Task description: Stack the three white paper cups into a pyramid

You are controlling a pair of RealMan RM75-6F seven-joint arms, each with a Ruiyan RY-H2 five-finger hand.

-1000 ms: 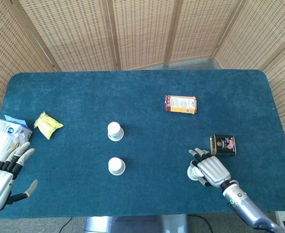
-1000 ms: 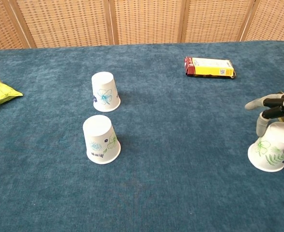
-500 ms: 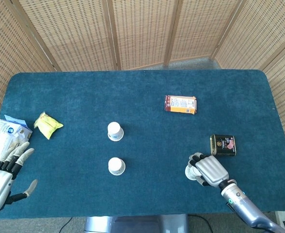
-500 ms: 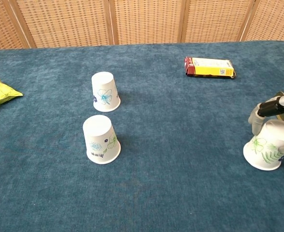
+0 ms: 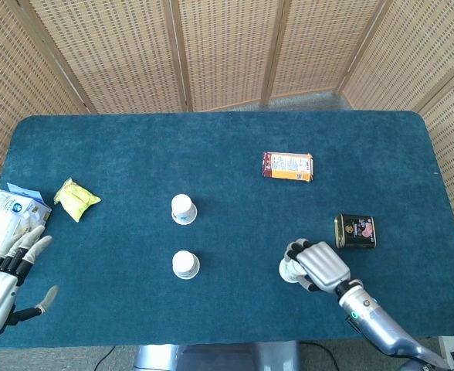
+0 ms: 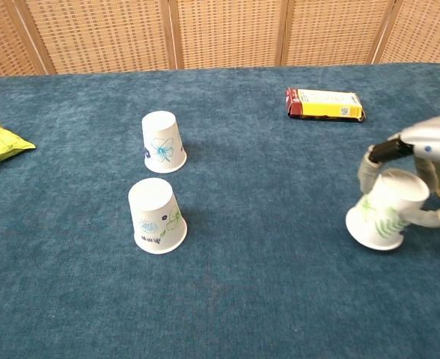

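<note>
Two paper cups (image 6: pixel 159 215) (image 6: pixel 163 142) stand upside down near the table's (image 5: pixel 227 139) centre, apart. Your right hand (image 5: pixel 317 265) wraps its fingers around the third cup (image 6: pixel 385 212), tilted, at their 3 o'clock. Your left hand (image 5: pixel 1 282) rests with fingers spread at 9 o'clock, holding nothing.

Bright, even light, soft shadows, both views sharp except the blurred right hand and held cup in the chest view.

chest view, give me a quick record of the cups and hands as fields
held cup: green leaf print, upside down, tilted, gripped by right hand
near cup: upside down on table, untouched
far cup: upside down, behind near cup, apart from it
left hand: seen only in head view, fingers spread, holding nothing
stack: not started
</note>
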